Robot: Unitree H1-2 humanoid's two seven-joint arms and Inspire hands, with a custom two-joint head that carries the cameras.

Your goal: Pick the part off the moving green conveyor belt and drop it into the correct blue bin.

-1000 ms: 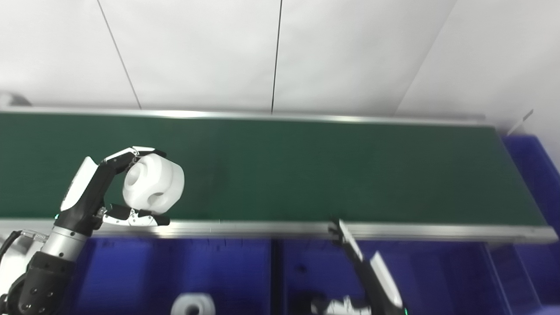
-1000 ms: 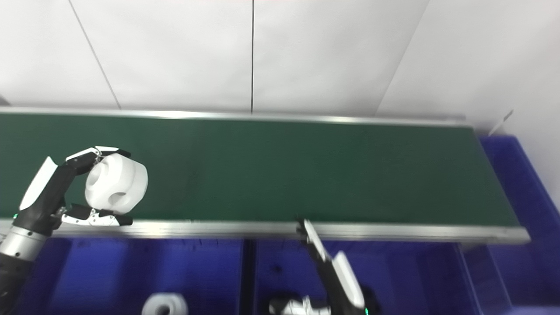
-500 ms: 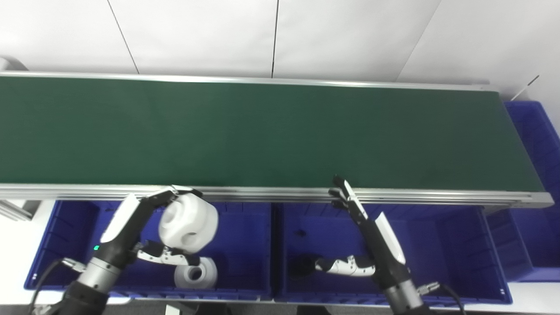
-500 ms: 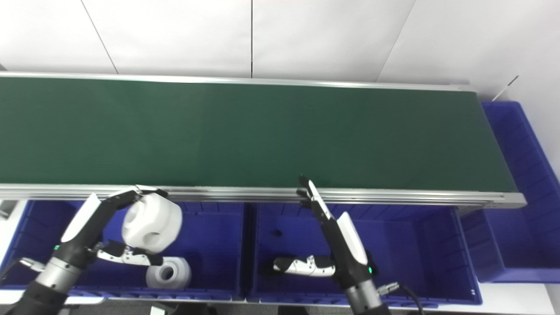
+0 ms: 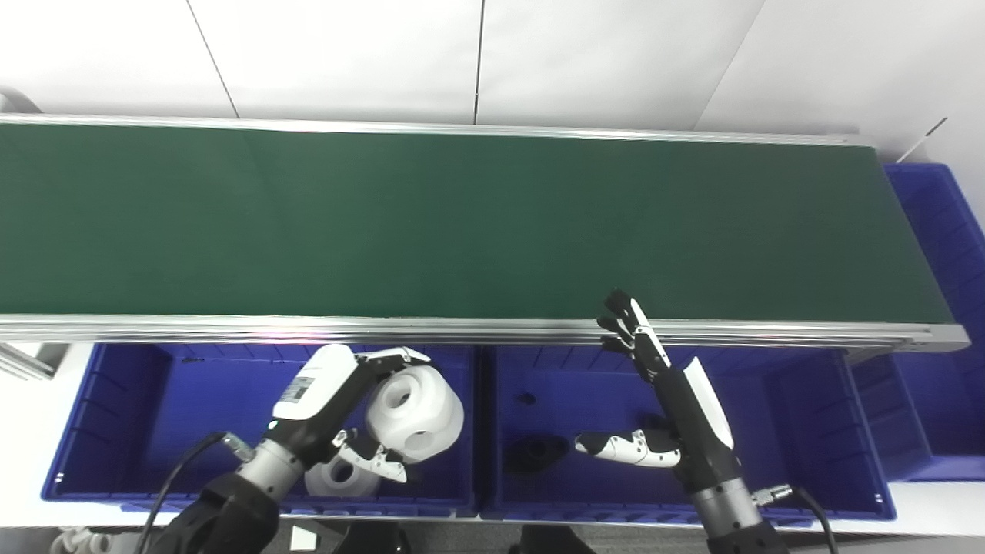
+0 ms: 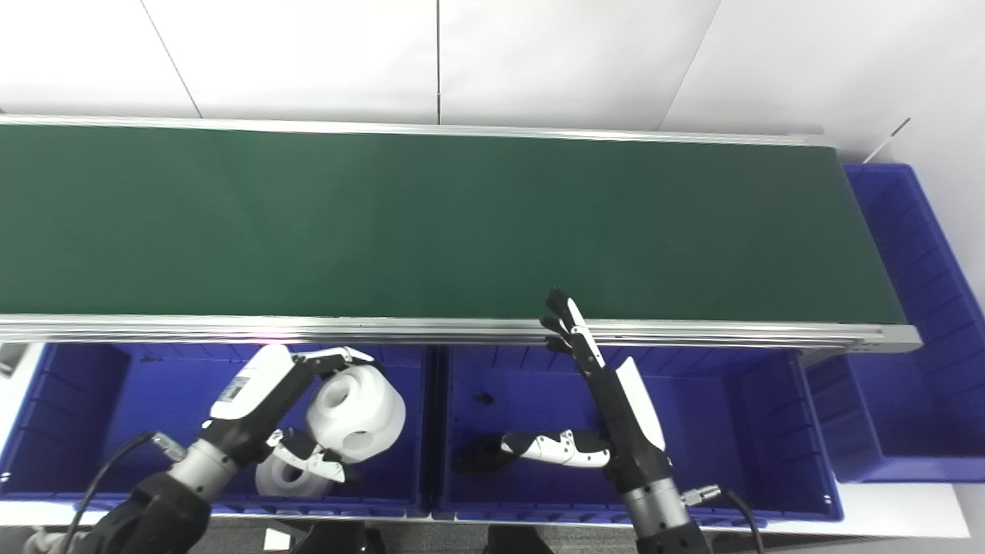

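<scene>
The left hand (image 5: 338, 419) holds the white part (image 5: 414, 413) between fingers above and thumb below, directly over the left bin (image 5: 123, 415), near its right wall. A second white part (image 5: 332, 477) already lies on that bin's floor just below and left of the held one, which suggests this is the correct bin. The drop looks to need only a release. The right hand (image 5: 668, 400) waits open over the middle bin (image 5: 808, 415), fingers spread, beside a dark part (image 5: 537, 452). The belt (image 5: 477, 223) carries nothing.

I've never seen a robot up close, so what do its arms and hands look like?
Both the left hand and right hand have black fingers with white shells. Silver metal wrists lead to black forearms, with thin dark cables at the wrists. The left hand's white back carries a small label.
</scene>
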